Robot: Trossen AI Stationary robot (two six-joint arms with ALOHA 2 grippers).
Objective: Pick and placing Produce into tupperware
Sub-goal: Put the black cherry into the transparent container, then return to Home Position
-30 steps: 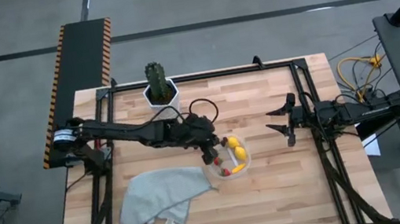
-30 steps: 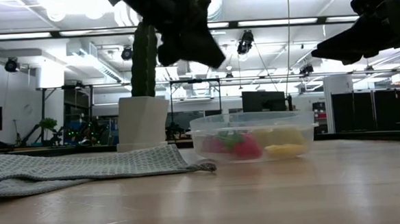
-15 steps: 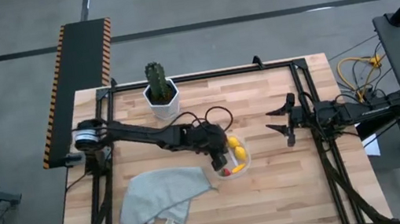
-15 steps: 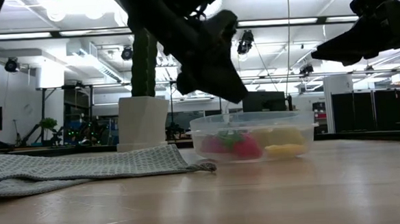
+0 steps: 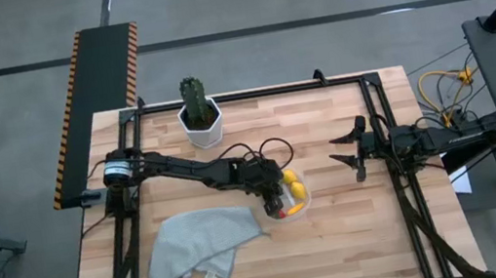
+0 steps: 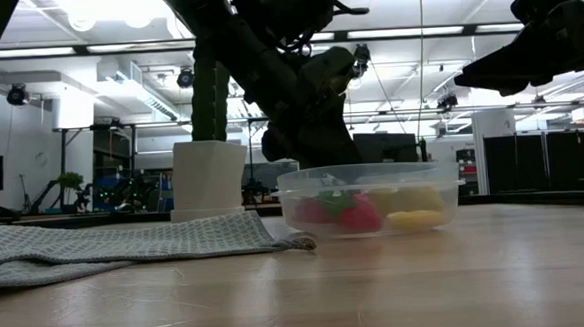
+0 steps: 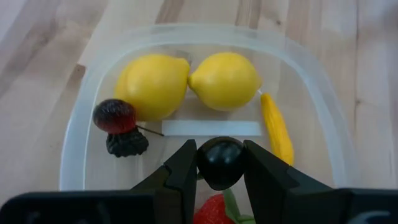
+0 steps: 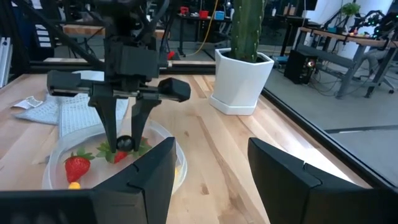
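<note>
The left end effector point(image 7: 222, 171) is clamped on a dark berry point(image 7: 221, 162), right over the tupperware point(image 7: 74, 155), with the two lemons point(image 7: 186, 81) just below. It has dipped lower toward the tub than a moment ago. The right end effector point(image 5: 347, 157) waits open, well off to the side.

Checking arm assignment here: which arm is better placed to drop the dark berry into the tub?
Left. The left gripper already holds the dark berry directly over the tupperware; the right gripper waits open, off to the side.
</note>
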